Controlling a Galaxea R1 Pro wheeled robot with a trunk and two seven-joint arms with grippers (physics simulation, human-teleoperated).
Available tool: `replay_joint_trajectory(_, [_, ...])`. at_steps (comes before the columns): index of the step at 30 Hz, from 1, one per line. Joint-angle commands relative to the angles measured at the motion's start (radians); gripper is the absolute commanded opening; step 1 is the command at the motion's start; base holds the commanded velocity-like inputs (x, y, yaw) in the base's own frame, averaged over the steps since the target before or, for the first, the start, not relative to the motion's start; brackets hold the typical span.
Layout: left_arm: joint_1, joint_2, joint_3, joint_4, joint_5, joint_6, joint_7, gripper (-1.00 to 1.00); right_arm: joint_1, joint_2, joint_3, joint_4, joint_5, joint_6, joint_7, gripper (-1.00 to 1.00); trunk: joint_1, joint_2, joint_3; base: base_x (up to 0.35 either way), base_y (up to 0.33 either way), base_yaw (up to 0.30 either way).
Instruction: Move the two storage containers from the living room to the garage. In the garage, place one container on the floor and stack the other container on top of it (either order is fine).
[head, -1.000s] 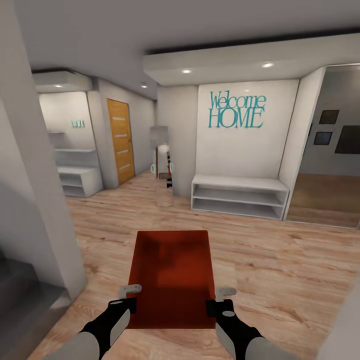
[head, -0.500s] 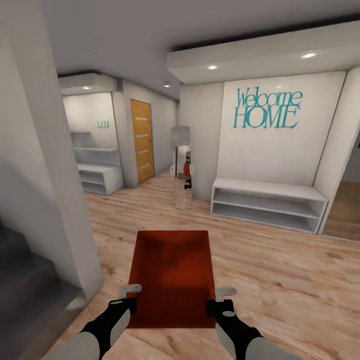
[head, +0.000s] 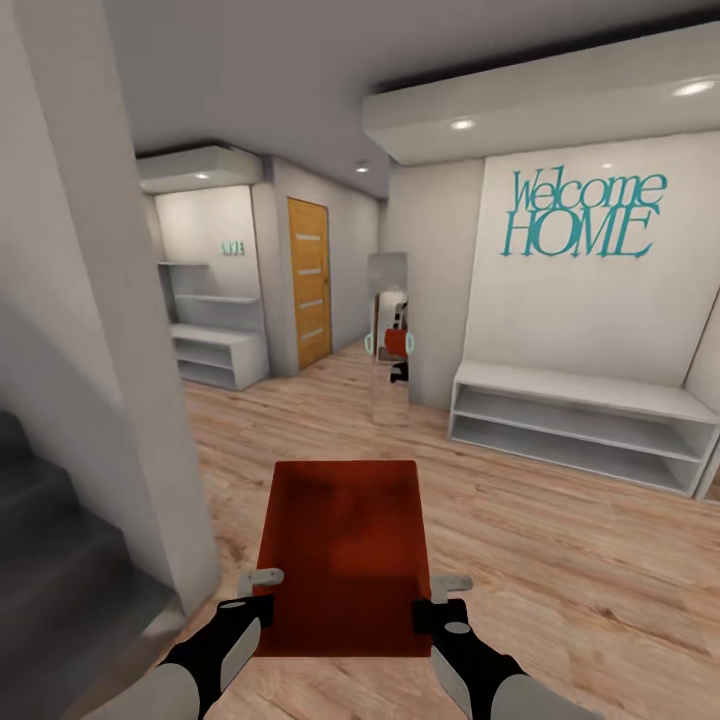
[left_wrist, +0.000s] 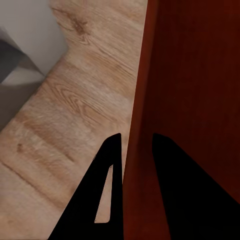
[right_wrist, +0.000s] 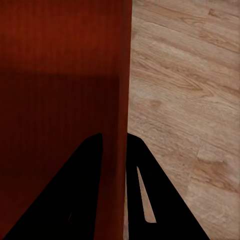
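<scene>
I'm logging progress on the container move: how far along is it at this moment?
Done: one storage container is picked up, its side walls pinched by the left gripper and the right gripper.
In hand: it is being carried over a wood-plank floor in an entry hall with a Welcome HOME sign.
Left: reaching the garage, setting it down, then fetching and stacking the second.
</scene>
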Motion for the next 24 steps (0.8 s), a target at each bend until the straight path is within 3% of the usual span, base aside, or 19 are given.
replay_joint_trajectory(1, [-0.001, 0.051, 0.014, -0.004, -0.008, 0.007, 0.011, -1.0, -0.001, -0.001, -0.021, 0.0, -0.009, -0.004, -0.006, -1.0, 0.001, -0.001, -0.001, 0.321, 0.0, 0.009])
replay_joint_trajectory(24, [0.0, 0.051, 0.015, -0.004, -0.008, 0.007, 0.011, -1.0, -0.001, -0.002, -0.021, 0.0, -0.008, -0.006, -0.01, -1.0, 0.001, -0.001, -0.001, 0.321, 0.0, 0.001])
